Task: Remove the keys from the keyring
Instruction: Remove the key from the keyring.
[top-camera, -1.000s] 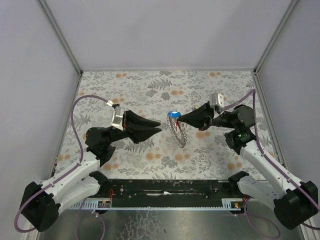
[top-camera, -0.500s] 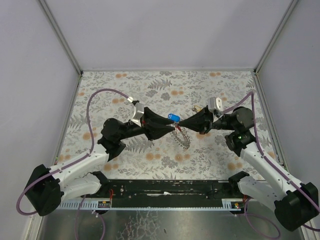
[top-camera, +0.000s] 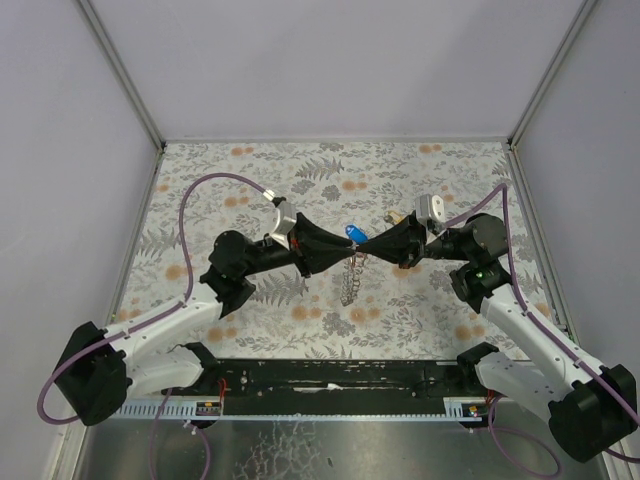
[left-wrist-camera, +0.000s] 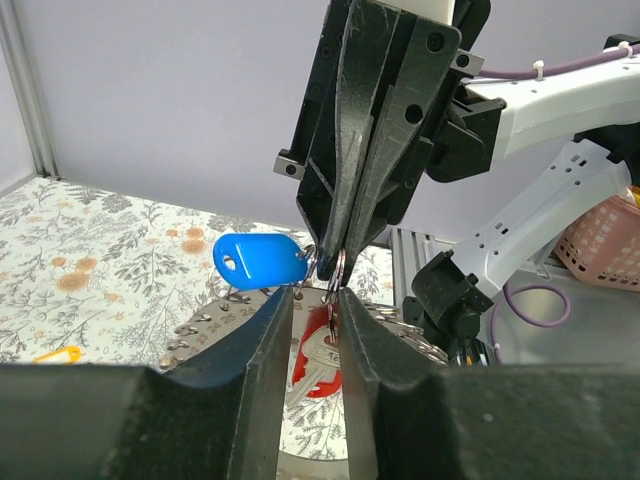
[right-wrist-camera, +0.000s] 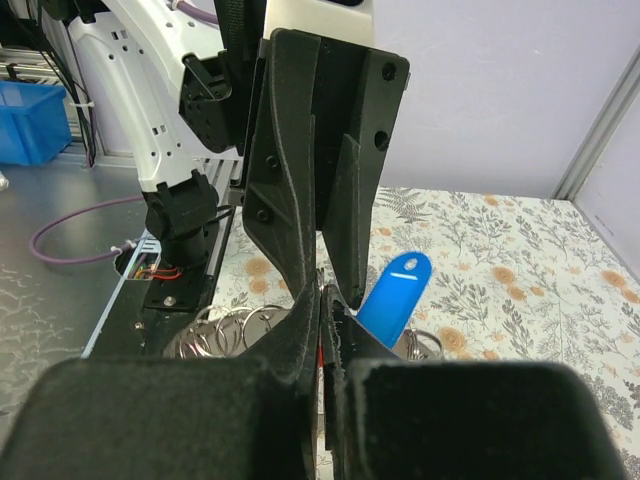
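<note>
The grey keyring (top-camera: 350, 282) hangs in mid-air between my two grippers, above the floral mat. My right gripper (top-camera: 362, 247) is shut on a small split ring at its top. A blue key tag (top-camera: 352, 233) sticks out beside that grip. In the left wrist view the right gripper (left-wrist-camera: 335, 262) comes down from above. The blue tag (left-wrist-camera: 260, 262) and the ridged grey ring (left-wrist-camera: 215, 325) hang under it. My left gripper (left-wrist-camera: 313, 295) is open by a narrow gap, and a red-headed key (left-wrist-camera: 318, 352) hangs between its fingers. The right wrist view shows shut jaws (right-wrist-camera: 323, 295) and the blue tag (right-wrist-camera: 395, 293).
A small yellow tag (left-wrist-camera: 57, 354) lies on the mat behind the right gripper. A pink basket (left-wrist-camera: 605, 245) and a blue bin (right-wrist-camera: 30, 120) stand off the table. White walls and metal posts enclose the mat.
My left gripper has moved right from the mat's left side to meet the right gripper at the keyring. The ring now hangs straighter and a little lower.
</note>
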